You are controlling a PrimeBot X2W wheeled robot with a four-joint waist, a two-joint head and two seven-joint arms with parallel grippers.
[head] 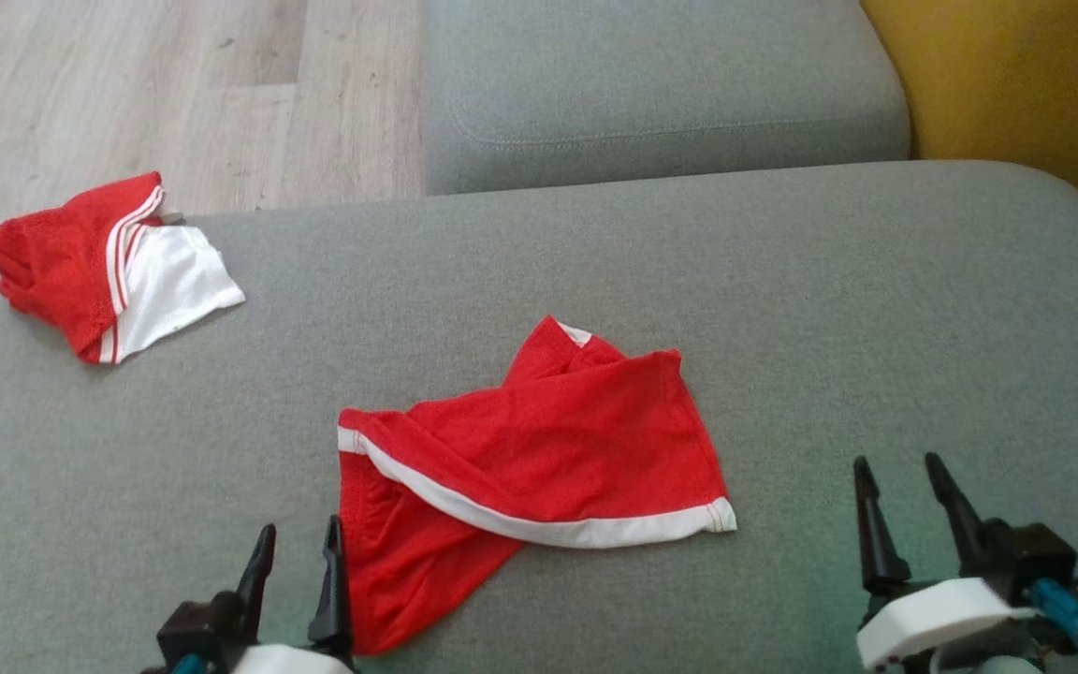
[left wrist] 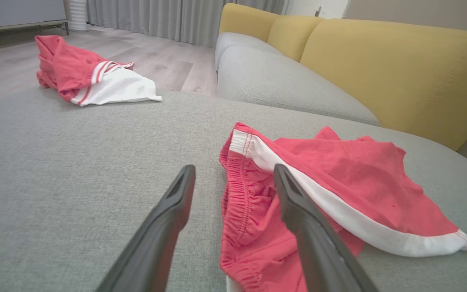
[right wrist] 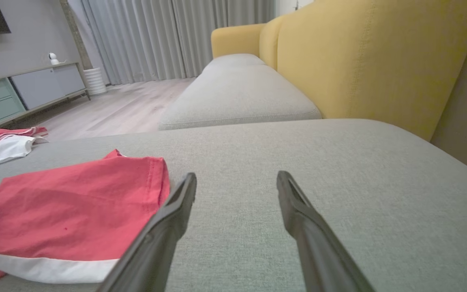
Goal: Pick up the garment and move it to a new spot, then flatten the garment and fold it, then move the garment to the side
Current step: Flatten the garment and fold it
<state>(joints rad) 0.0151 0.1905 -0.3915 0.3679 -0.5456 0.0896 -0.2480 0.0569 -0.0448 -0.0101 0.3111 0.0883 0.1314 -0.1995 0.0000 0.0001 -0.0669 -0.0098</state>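
Observation:
A red garment (head: 539, 449) with a white band lies crumpled in the middle of the wide grey cushion (head: 782, 281). My left gripper (head: 299, 526) stands open at the garment's near left edge. In the left wrist view the gathered waistband of the garment (left wrist: 339, 178) lies below and between the left gripper's (left wrist: 233, 168) spread fingers, with nothing clamped. My right gripper (head: 896, 461) is open over bare cushion, to the right of the garment's white-hemmed corner. In the right wrist view the garment (right wrist: 75, 211) lies to the left of the right gripper (right wrist: 237, 175).
A second red and white garment (head: 109, 267) lies bunched at the cushion's far left edge. Beyond it is wooden floor (head: 174, 84). Another grey seat cushion (head: 651, 84) adjoins at the back, and a yellow backrest (head: 1026, 84) rises at the right.

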